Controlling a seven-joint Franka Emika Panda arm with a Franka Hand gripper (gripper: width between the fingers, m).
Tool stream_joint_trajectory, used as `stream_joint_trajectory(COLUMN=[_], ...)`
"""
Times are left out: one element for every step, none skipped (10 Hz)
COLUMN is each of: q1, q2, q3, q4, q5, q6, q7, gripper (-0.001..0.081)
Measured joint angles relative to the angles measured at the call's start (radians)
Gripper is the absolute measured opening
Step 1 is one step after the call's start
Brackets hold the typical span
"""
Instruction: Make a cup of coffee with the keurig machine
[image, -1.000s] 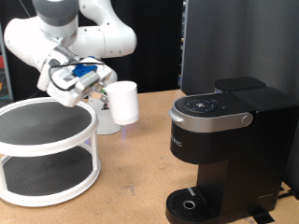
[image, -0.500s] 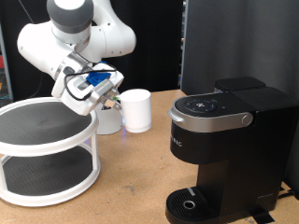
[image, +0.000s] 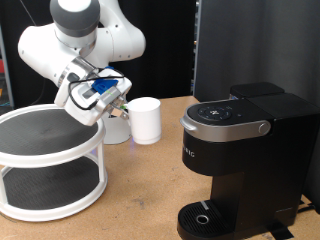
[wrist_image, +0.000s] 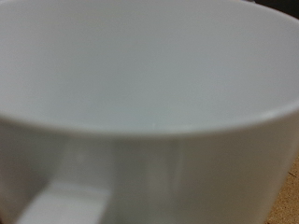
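Claw (image: 118, 110) at centre-left, clenched on upright cup (image: 146, 120) by its handle side; keurig (image: 240, 160) well apart, lower right.

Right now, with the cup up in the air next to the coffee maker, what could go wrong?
The gripper seems to carry the cup from one side, above the table, so it might tilt or slip. The keurig machine stands close on the exterior view's right; the cup could bump its body before reaching the round drip base. The wrist view is filled by the cup, so it gives little guidance.
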Motion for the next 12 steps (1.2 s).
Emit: stream_joint_trajectory(q1=[0.001, 0.003, 0.010, 0.019, 0.030, 0.042, 0.052, 0.059, 0.067, 0.076, 0.083, 0.088], q2=[0.010, 0.028, 0.049, 0.074, 0.100, 0.127, 0.152, 0.176, 0.199, 0.222, 0.245, 0.268], q3=[0.002, 0.005, 0.007, 0.007, 0.008, 0.008, 0.010, 0.016, 0.021, 0.027, 0.035, 0.043], q4=[-0.001, -0.001, -0.001, -0.001, 0.000, 0.001, 0.002, 0.004, 0.007, 0.010, 0.015, 0.021], q5=[0.003, 0.011, 0.025, 0.048, 0.075, 0.107, 0.133, 0.157, 0.182, 0.205, 0.230, 0.260], q6=[0.012, 0.026, 0.039, 0.048, 0.055, 0.058, 0.060, 0.061, 0.064, 0.071, 0.076, 0.078], q7=[-0.009, -0.028, -0.050, -0.079, -0.110, -0.144, -0.168, -0.187, -0.202, -0.213, -0.225, -0.243], gripper=[0.0063, 0.0063, 0.0063, 0.0063, 0.0063, 0.0063, 0.0063, 0.0063, 0.0063, 0.0063, 0.0063, 0.0063])
